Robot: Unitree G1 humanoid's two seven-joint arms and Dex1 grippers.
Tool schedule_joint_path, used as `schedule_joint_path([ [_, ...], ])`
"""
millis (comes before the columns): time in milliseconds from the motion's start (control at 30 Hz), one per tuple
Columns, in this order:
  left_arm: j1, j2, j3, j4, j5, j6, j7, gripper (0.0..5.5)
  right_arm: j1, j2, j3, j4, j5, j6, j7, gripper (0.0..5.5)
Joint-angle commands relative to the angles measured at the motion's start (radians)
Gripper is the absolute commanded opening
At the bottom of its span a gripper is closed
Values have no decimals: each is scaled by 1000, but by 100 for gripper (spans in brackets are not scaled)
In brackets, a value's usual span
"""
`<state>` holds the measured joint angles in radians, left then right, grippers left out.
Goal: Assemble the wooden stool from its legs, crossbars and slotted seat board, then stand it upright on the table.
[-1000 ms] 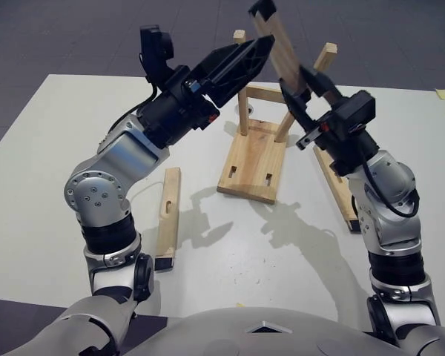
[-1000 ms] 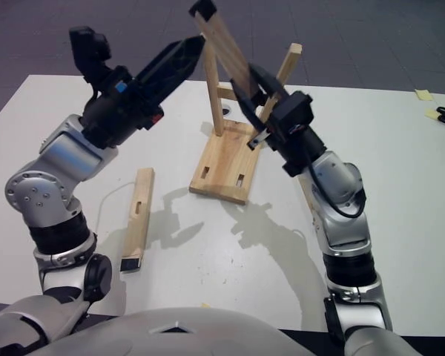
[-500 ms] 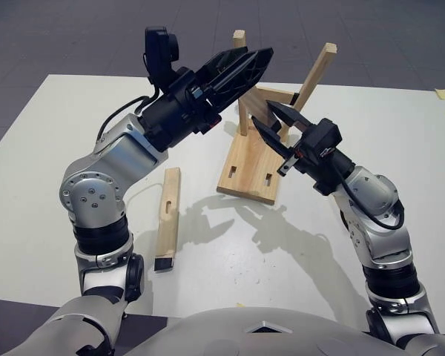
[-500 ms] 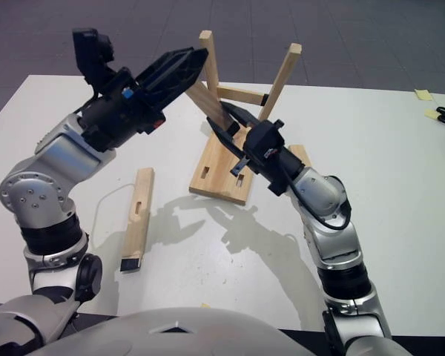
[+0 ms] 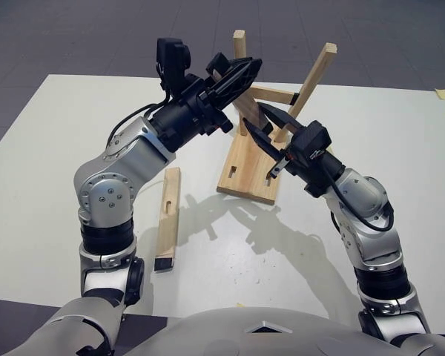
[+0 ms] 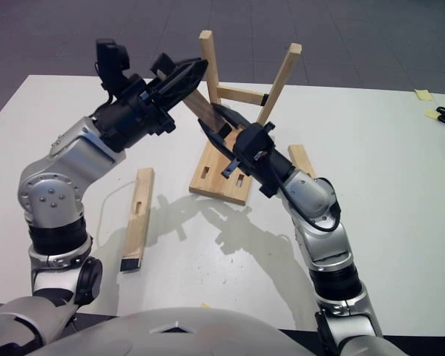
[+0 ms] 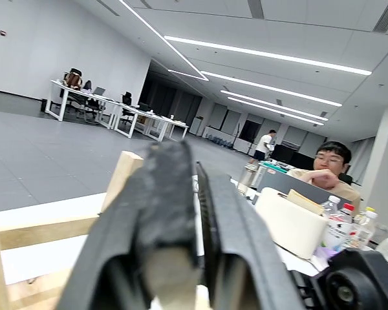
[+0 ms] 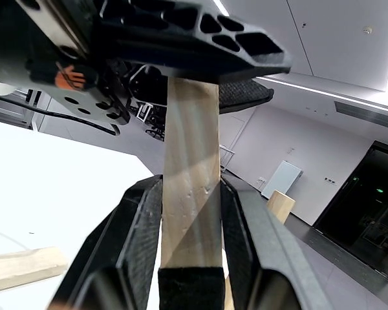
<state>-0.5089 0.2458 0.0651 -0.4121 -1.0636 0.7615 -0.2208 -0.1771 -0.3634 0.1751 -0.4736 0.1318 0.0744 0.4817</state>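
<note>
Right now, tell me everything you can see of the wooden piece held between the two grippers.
The wooden piece is a straight, flat slat of pale bare wood with faint grain. It is held in the air, tilted, above the slotted seat board, and appears clear of it. The left gripper is shut on its upper end. The right gripper is shut on its lower part. The lower end shows in the right wrist view.

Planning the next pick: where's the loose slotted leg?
In the eye views the loose slotted leg lies flat on the table, left of the seat board.
</note>
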Motion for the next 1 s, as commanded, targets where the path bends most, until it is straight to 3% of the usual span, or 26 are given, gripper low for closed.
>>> schedule_joint_path([
  [33, 21, 6, 10, -18, -7, 3, -12, 42, -4, 9, -7, 0, -14, 7, -11, 131],
  [233, 29, -8, 0, -21, 19, -9, -1, 42, 1, 20, 7, -3, -20, 22, -10, 131],
  [333, 2, 11, 53, 10, 64, -33, 53, 42, 14, 12, -2, -2, -10, 59, -6, 188],
  [467, 61, 113, 173, -22, 118, 27, 186, 42, 29, -11, -99, 31, -2, 73, -31, 258],
  [667, 378, 281, 371, -161, -152, 292, 310, 42, 183, -33, -256, -21, -20, 87, -102, 339],
  [833, 558, 311, 379, -181, -192, 374, 392, 42, 253, -25, -287, -49, -46, 85, -141, 423],
  [1000, 587, 290, 321, -186, -160, 366, 414, 42, 272, -16, -279, -57, -59, 82, -158, 500],
])
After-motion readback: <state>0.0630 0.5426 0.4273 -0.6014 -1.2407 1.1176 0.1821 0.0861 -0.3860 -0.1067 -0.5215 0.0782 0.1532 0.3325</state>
